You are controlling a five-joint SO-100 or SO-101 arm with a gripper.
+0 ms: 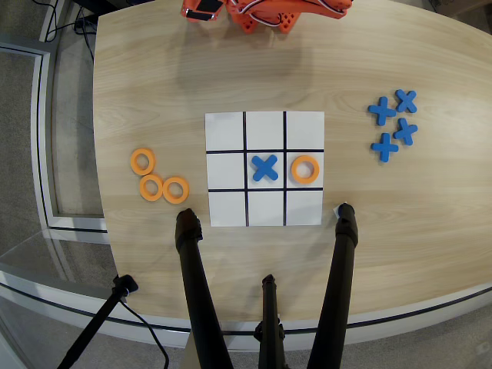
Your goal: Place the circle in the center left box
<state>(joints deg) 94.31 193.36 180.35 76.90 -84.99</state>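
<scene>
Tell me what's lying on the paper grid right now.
On the paper grid lie two pieces: a blue X in the middle cell and an orange ring in the middle-row cell at image-right. The other cells show bare white; nothing covers them.

Grid sheet (264, 123) mid-surface (154, 92), pieces either side

In the overhead view the circle (305, 170) lies in the center right box (304, 154), right of the cross (264, 167) in the middle cell; three rings (157, 179) lie left of the sheet, four crosses (393, 123) to its right.
</scene>
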